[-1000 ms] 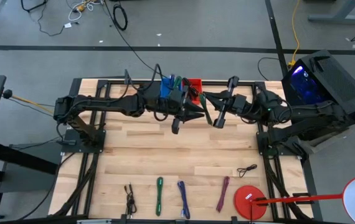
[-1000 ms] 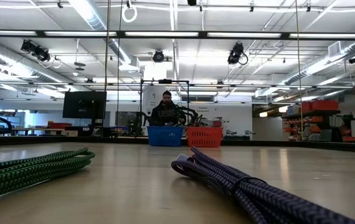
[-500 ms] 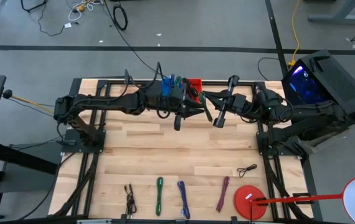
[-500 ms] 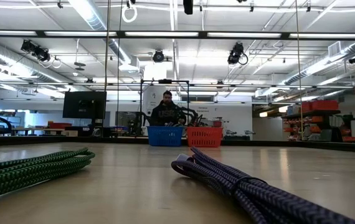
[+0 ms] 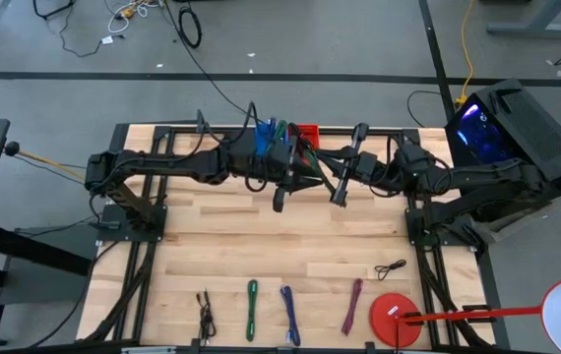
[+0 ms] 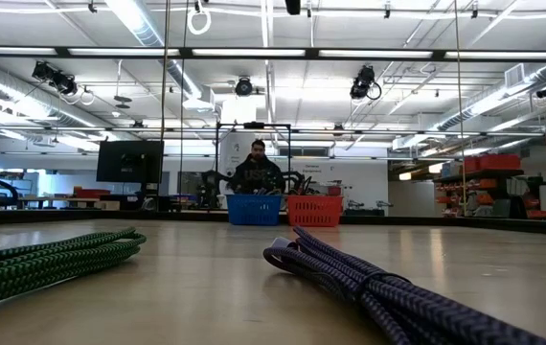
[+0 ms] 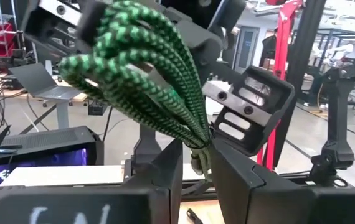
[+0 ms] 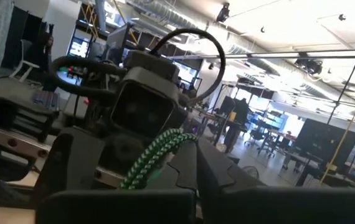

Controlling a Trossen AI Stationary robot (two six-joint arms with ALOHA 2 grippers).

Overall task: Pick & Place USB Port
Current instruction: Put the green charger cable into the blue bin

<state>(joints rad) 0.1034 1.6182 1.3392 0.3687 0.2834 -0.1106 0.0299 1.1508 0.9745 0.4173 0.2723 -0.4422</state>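
- Holding a green braided cable in the left gripper, upper centre of the high view, near the blue bin.
- Right gripper is shut on the same cable.
- Next, I judge: finish the handover between the grippers.

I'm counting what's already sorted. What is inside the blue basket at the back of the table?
The left arm covers most of the blue basket from above. In the low view only its outer wall shows, so its contents cannot be seen.
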